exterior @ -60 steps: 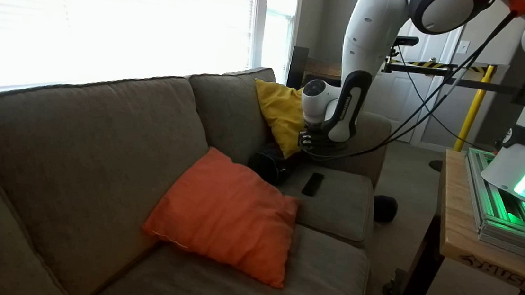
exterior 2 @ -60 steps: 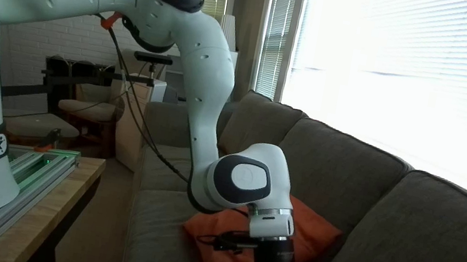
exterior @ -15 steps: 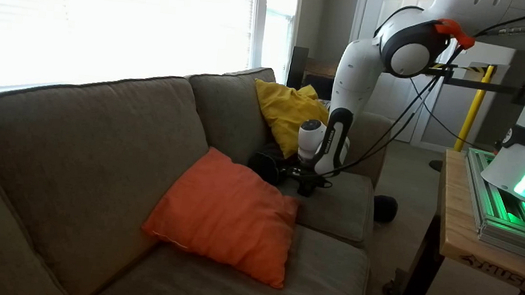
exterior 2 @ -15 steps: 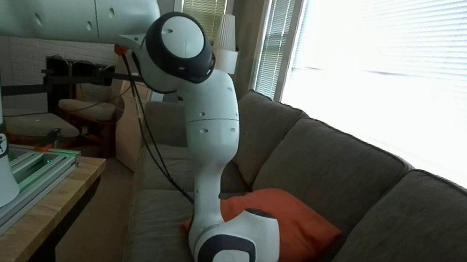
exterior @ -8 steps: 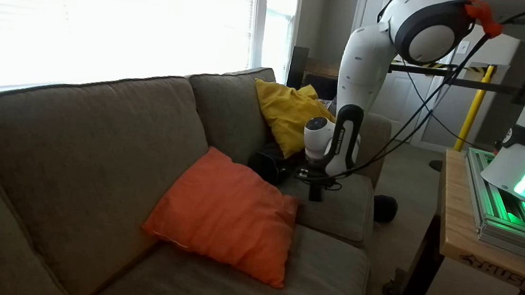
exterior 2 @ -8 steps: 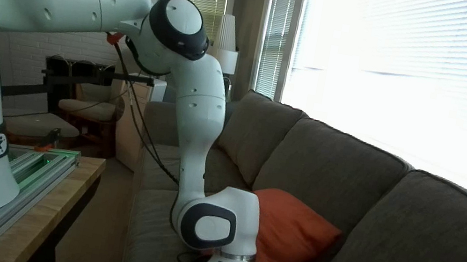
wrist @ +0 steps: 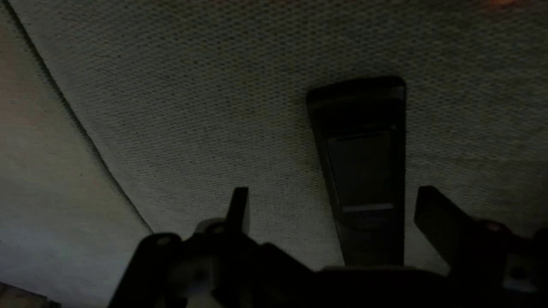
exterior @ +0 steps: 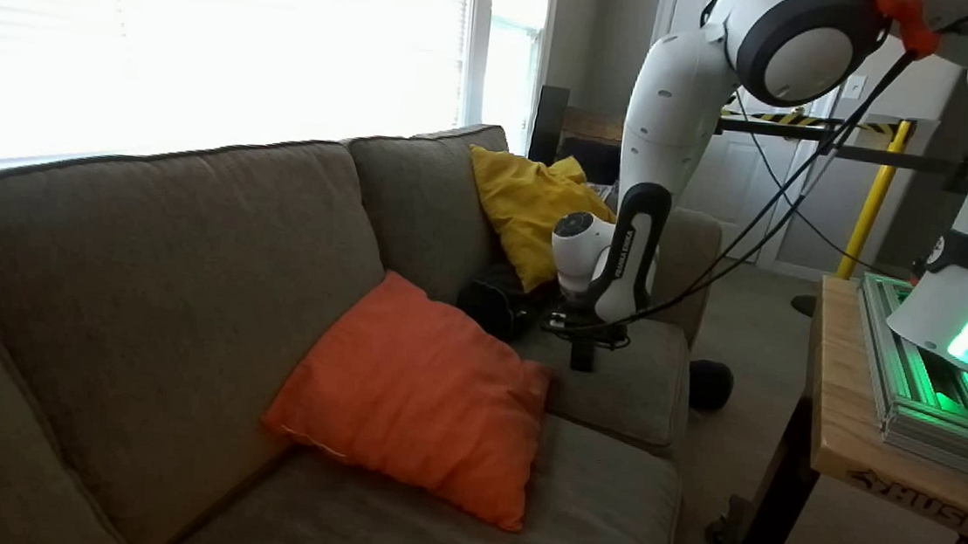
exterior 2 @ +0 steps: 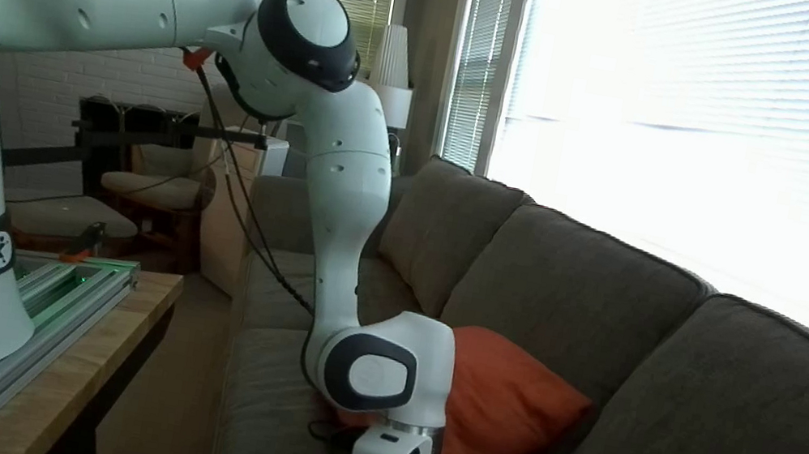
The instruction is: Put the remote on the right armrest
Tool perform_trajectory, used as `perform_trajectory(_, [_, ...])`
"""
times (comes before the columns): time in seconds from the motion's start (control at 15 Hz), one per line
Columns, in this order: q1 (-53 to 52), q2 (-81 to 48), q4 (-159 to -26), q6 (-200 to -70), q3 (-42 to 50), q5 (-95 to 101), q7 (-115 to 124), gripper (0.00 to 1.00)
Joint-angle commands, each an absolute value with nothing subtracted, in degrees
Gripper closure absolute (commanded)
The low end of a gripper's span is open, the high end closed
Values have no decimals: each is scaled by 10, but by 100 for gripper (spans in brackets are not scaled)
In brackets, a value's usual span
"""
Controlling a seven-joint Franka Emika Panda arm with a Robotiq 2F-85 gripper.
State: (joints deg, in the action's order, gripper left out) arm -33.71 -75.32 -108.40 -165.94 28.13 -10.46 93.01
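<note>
Your end effector [wrist: 334, 205] is spread. In the wrist view its two fingers [wrist: 236, 209] stand well apart, and the remote [wrist: 364, 171] lies between them on the sofa seat [wrist: 192, 107]. You can see cloth on both sides of the remote; the strip toward the finger at picture right is narrower. The remote's lower end is covered by the end effector's body. A corded seam [wrist: 83, 130] crosses the cloth at picture left.

In an exterior view you cannot tell the remote from the dark fingers. Your arm [exterior: 668, 122] arches over the sofa [exterior: 146, 234], across the sofa-facing edge of the desk [exterior: 839, 364]. Near the end effector lies a black bundle [exterior: 490, 303]. From the remote, the orange cushion [exterior: 412, 397] is toward the desk's lettered edge, the yellow cushion [exterior: 533, 211] toward its far corner, by the right armrest [exterior: 690, 246]. The remote is apart from that armrest.

The desk carries the arm's base [exterior: 955, 300], lit green, on a metal frame [exterior: 917, 424] set in from the sofa-facing edge. Floor [exterior: 759, 331] separates that edge from the sofa.
</note>
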Motion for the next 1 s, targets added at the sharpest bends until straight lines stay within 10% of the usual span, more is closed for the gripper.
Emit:
perform_trajectory(0.0, [-328, -771, -1050, -1665, 288, -65, 905, 0])
perform_trajectory(0.93, [-340, -863, -1020, -1756, 321, -53, 782, 0])
